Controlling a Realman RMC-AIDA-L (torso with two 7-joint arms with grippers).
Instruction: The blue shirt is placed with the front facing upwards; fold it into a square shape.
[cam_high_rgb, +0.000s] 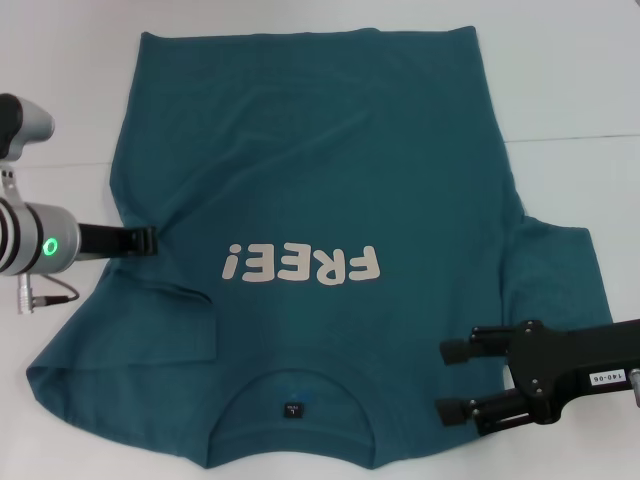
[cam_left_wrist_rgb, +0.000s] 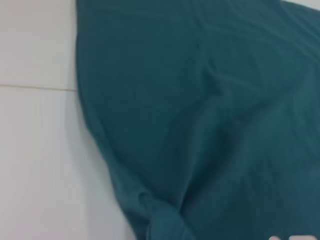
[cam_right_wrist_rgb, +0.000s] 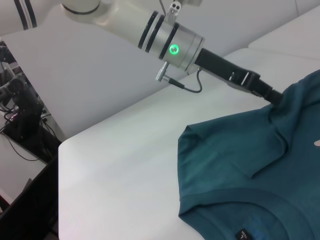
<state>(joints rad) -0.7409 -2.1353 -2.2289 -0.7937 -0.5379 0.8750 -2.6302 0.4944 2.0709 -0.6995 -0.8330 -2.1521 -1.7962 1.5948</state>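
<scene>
- Shirt (cam_high_rgb: 330, 180) first: the blue shirt is lying front up on the white surface (cam_high_rgb: 60, 430), with its collar (cam_high_rgb: 292, 385) toward us, the hem at the far side and the white "FREE!" lettering (cam_high_rgb: 302, 264) reading upside down in the head view.
- We are seeing almost all of it lying flat; only our left sleeve (cam_high_rgb: 150, 330) is folded in over the body, so we are judging the fold to be at its very start.
- We are holding our left gripper (cam_high_rgb: 150, 240) at the shirt's left edge beside the armpit, where the cloth is bunching toward its tip; it seems to be pinching that edge, with its fingers nearly closed.
- We are holding our right gripper (cam_high_rgb: 452, 382) over the shirt's right shoulder, near the collar, with its two fingers clearly apart and gripping nothing.
- We are reading the step in hand as taking hold of the sides for the first lengthwise fold.
- We are expecting the next move to call for the right fingers to come down and pinch the shoulder cloth.
- We are expecting both sides then to be lifted evenly and carried toward the middle, without dragging the body askew.
</scene>
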